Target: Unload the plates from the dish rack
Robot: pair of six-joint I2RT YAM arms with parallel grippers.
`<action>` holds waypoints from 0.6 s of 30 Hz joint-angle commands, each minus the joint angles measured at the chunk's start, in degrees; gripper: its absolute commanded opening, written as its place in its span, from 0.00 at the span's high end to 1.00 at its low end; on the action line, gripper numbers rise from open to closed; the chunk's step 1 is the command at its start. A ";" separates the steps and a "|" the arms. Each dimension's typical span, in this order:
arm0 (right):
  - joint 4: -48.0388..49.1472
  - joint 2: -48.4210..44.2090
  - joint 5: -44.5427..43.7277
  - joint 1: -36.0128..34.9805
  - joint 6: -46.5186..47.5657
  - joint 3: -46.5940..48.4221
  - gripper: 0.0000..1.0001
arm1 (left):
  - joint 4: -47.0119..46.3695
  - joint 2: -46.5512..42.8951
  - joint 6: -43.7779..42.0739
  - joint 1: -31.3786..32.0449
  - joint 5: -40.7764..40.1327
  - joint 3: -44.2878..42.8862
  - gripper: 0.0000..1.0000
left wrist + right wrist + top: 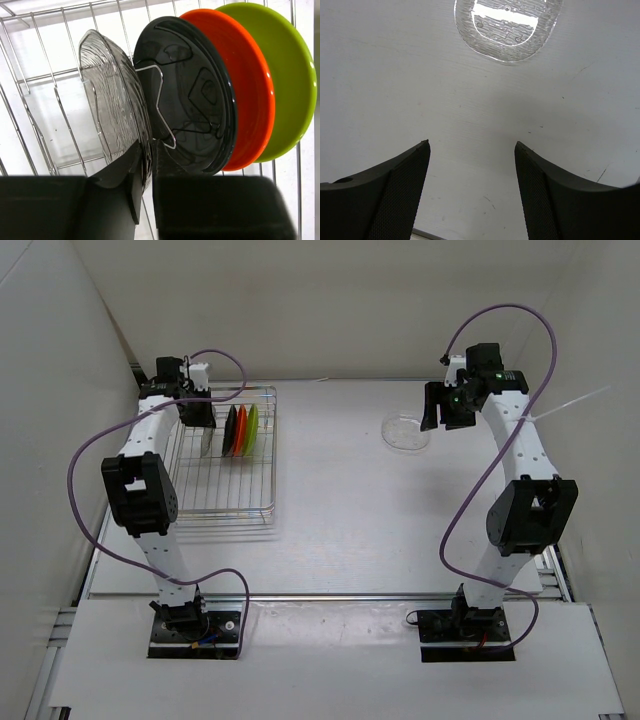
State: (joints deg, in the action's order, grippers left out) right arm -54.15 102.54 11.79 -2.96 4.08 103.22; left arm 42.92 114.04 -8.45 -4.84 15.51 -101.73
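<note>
In the dish rack (pixel 225 510), the left gripper (pixel 148 150) is clamped on the top rim of the upright clear glass plate (pixel 112 95). Behind it stand the black plate (pixel 200 100), orange plate (pixel 252 90) and lime green plate (pixel 290 75). Well right of the rack, the right gripper (pixel 471 145) hovers with its jaws spread over the table (pixel 340 520), near a flat clear plate (pixel 507 25).

Robot lab cell: plain white walls (pixel 330 300) box in the table (pixel 350 530).

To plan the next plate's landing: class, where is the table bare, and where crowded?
Bare: the table between the dish rack and the flat clear plate, plus the rack's near half. Crowded: the rack's far end, where four plates stand and the left gripper pinches the glassy one.
</note>
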 commanded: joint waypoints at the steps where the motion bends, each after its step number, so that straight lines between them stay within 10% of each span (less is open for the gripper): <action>1: 0.80 -2.96 0.69 0.06 0.32 -0.12 0.28 | 0.06 -1.63 -0.52 -0.17 -0.65 -1.62 0.84; 18: 0.80 -2.96 0.07 0.06 0.32 0.40 0.28 | 10.25 -11.82 3.61 0.36 2.33 -11.81 0.89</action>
State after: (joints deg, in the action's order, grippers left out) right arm -54.06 102.06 11.77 -2.96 4.08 102.45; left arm 50.87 109.54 -4.78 -4.23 17.04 -107.94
